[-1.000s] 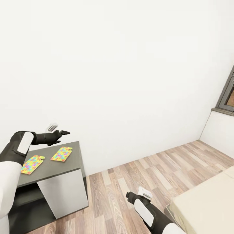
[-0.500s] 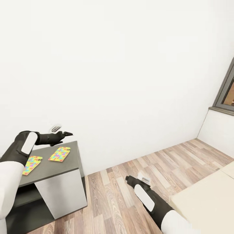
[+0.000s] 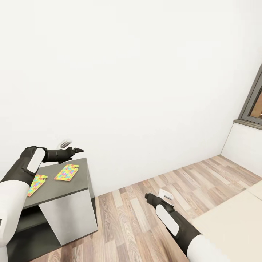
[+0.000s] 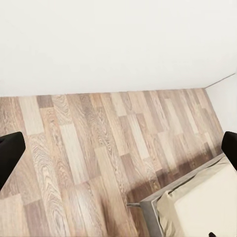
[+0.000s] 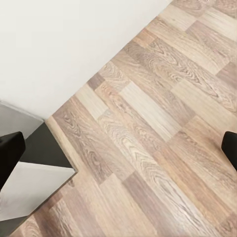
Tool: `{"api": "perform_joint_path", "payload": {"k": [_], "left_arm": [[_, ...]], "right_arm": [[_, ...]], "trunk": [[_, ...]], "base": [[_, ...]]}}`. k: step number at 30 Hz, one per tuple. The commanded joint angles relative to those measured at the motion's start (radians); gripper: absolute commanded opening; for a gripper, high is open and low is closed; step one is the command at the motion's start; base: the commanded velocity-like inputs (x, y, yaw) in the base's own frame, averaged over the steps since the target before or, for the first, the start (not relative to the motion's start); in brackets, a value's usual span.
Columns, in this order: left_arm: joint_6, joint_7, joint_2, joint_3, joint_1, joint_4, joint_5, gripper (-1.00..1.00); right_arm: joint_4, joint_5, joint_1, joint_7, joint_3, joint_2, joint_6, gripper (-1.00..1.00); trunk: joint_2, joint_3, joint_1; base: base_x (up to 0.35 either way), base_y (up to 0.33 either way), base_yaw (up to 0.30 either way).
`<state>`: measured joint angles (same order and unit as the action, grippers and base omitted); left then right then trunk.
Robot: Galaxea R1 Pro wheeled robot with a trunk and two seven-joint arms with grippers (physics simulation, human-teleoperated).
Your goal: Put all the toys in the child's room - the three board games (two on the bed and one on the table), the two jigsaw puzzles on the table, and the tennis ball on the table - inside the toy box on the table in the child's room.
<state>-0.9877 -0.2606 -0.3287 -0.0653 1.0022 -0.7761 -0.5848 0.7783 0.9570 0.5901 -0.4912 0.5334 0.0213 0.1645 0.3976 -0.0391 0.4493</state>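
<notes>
Comparing head views: the whole picture slides between the oldest frame and the next, so the camera has turned; more of the window (image 3: pixel 254 105) shows now. Between the last two frames the view holds steady.
Left gripper (image 3: pixel 74 150): released, holding nothing; in its wrist view the two finger ends stand far apart. It reaches over the far edge of the dark grey cabinet (image 3: pixel 69 187) and has crept a little further out.
Right gripper (image 3: pixel 147 196): released and empty, fingers wide in its wrist view. The arm has pushed forward over the floor (image 3: pixel 127 211), toward the wall.
Jigsaw puzzles: far one (image 3: pixel 67 171) and near-left one (image 3: pixel 36 183) lie flat on the cabinet top, well apart, unmoved relative to it. The left forearm passes above the second; no contact.
Bed (image 3: pixel 233 225): a bare mattress corner at lower right; no game box on the part seen.
Meaning for task: judged a repositioning step; nothing is grasped, nothing is yet stowed. The puzzles are the nearest pickable items.
</notes>
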Motion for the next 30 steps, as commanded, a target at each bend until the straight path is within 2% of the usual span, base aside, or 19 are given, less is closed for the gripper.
{"api": "perform_joint_path", "payload": {"k": [1, 10, 30], "left_arm": [[-0.004, -0.01, 0.0, -0.003, 0.001, 0.0, 0.009, 1.0], [-0.003, -0.011, 0.0, -0.002, 0.001, 0.0, 0.008, 1.0], [-0.003, -0.011, 0.0, -0.001, -0.001, 0.0, 0.009, 1.0]], "right_arm": [[0.003, 0.004, 0.001, -0.007, 0.002, -0.001, 0.003, 1.0], [0.007, 0.005, 0.002, -0.01, -0.004, -0.002, 0.003, 1.0], [0.006, 0.005, 0.002, -0.007, -0.004, -0.003, 0.003, 1.0]], "trunk": [[0.002, -0.002, 0.001], [0.002, -0.004, 0.001], [0.002, -0.006, 0.001]], "base": [[0.0, 0.0, 0.0], [0.0, 0.0, -0.083], [0.0, 0.0, -0.266]]}}
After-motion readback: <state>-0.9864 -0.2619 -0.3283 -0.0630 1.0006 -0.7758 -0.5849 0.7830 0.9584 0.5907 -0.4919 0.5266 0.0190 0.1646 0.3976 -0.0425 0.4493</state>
